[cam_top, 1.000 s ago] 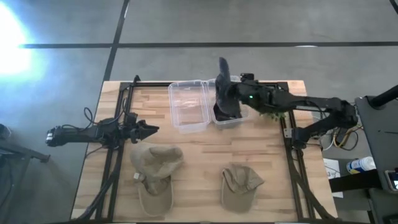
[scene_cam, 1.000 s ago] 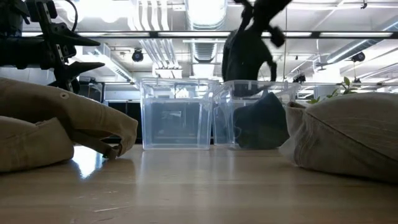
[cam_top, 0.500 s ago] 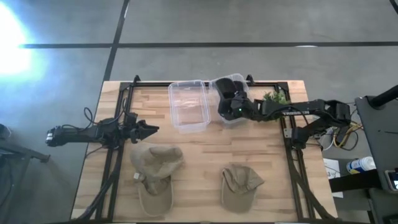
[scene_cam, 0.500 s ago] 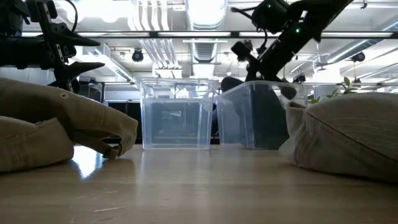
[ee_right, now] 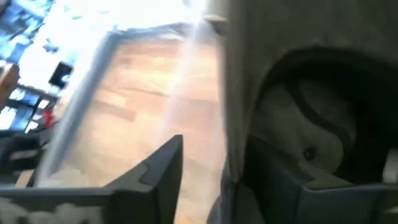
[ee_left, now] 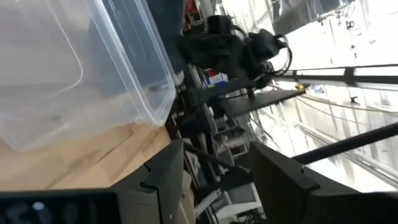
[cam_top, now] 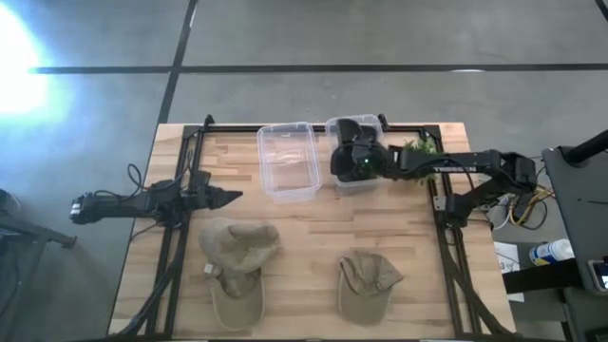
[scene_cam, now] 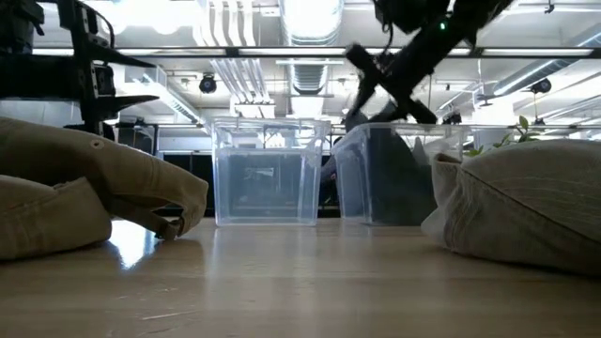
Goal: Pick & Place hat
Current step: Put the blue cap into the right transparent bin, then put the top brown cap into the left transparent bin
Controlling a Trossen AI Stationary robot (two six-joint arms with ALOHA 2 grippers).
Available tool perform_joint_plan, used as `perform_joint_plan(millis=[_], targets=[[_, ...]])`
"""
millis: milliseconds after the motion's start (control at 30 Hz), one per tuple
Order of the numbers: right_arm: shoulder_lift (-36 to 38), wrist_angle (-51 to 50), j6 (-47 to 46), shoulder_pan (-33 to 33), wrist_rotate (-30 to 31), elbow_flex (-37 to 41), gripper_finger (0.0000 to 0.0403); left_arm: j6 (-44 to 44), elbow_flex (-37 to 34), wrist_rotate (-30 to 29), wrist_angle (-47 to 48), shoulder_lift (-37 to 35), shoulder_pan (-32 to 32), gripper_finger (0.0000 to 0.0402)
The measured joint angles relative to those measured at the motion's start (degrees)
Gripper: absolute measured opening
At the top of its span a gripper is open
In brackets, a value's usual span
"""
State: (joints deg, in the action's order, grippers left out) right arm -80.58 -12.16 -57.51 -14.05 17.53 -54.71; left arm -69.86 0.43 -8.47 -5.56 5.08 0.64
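A dark hat (cam_top: 355, 129) lies inside the right clear bin (cam_top: 376, 182) at the table's far side; it also shows in the low view (scene_cam: 387, 178). My right gripper (cam_top: 353, 167) is at the rim of that bin, open, with its fingers on either side of the hat's edge (ee_right: 225, 124). My left gripper (cam_top: 231, 198) is open and empty, held above the table's left side, short of the bins. Two tan hats, one at the near left (cam_top: 236, 261) and one at the near right (cam_top: 369, 283), rest on the table. My right gripper comes to the bin slanting down from the table's right. The dark hat's edge (ee_right: 224, 155) runs between its spread fingers. Whether a finger touches the hat, I cannot tell.
An empty clear bin (cam_top: 288, 161) stands beside the right bin, on its left. A small green plant (cam_top: 418, 149) sits at the far right. Black frame rails run along the table's left and right sides. Bare wood lies between the bins and the tan hats.
My right gripper has gone down from above the right bin to its rim, carrying the dark hat. The hat hung upright over the bin and now lies inside it. The bin was tipped and nudged half a second ago and now stands level again.
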Motion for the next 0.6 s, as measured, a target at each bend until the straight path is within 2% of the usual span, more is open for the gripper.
perform_joint_plan(millis=[100, 200, 367, 500, 600], targets=[[0.8, -0.3, 8.2, 1.0, -0.1, -4.0, 0.0189, -4.5, 0.0, -1.6, -0.3, 0.0, 0.0, 0.0177], [1.4, -5.5, 16.3, 2.0, -1.2, -9.5, 0.0201, -6.5, 0.0, -1.2, -2.8, 0.0, 0.0, 0.0177], [0.8, -21.6, 28.6, 4.3, -10.8, -20.0, 0.0201, -6.2, 1.2, 4.1, -4.9, 0.6, 0.0, 0.0177], [-1.1, -40.4, 27.3, 8.1, -15.8, -26.1, 0.0201, -5.6, 4.0, 9.5, -4.8, 2.9, 0.0, 0.0177], [-2.4, -48.2, 26.2, 12.5, -20.2, -27.5, 0.0201, -2.9, 5.9, 13.0, -1.8, 6.1, 0.0, 0.0177]])
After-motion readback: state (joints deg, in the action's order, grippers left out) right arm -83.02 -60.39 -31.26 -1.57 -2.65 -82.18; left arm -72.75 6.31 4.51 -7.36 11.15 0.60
